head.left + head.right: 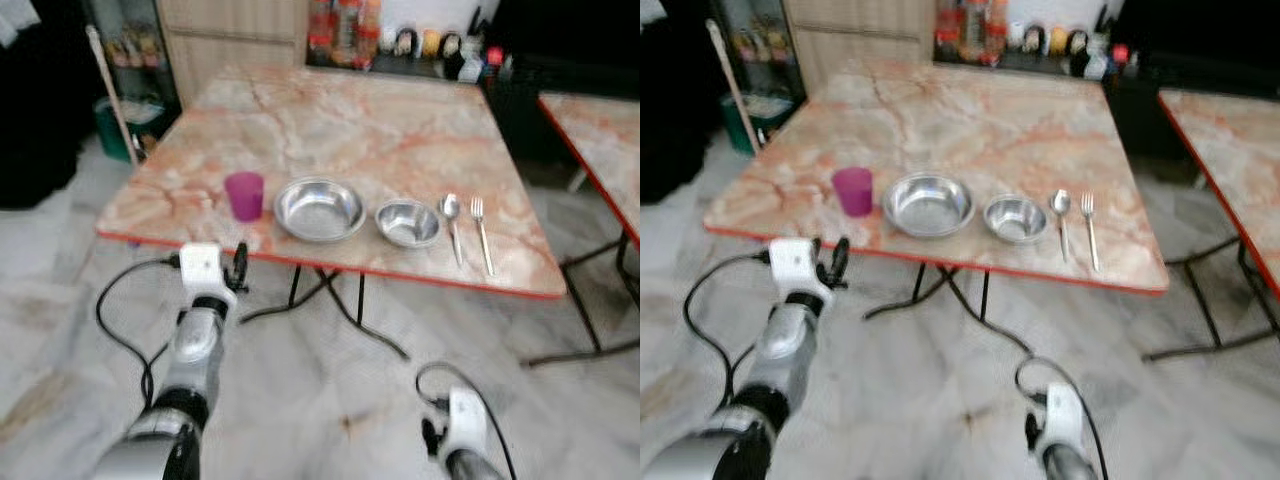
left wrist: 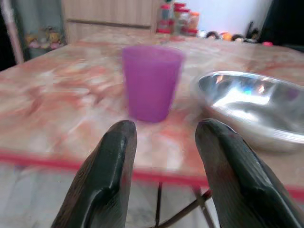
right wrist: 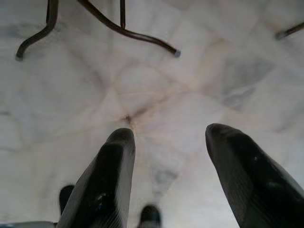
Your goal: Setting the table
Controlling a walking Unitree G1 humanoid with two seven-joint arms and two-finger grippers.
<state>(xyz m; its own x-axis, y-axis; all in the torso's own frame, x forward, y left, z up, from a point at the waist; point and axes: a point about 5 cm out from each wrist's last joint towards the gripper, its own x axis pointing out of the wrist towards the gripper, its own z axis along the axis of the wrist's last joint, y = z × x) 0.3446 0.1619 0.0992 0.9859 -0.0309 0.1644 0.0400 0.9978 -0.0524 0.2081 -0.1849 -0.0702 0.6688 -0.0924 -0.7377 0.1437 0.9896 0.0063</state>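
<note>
Five pieces in a row near the marble table (image 1: 350, 120) front edge: purple cup (image 1: 244, 195), large steel bowl (image 1: 319, 208), small steel bowl (image 1: 408, 222), spoon (image 1: 452, 225), fork (image 1: 482, 232). Left gripper (image 2: 164, 137) raised just short of that edge, facing the cup, fingers apart, empty. Right gripper (image 3: 168, 142) low over the tiled floor (image 3: 199, 76), fingers spread, empty.

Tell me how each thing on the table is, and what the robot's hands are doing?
Cup: upright, standing on the table.
Big bowl: upright, empty.
Small bowl: upright, empty.
Spoon: lying flat.
Fork: lying flat beside the spoon.
Left gripper: open, in front of the cup, short of the table edge.
Right gripper: open, hanging over the floor.
</note>
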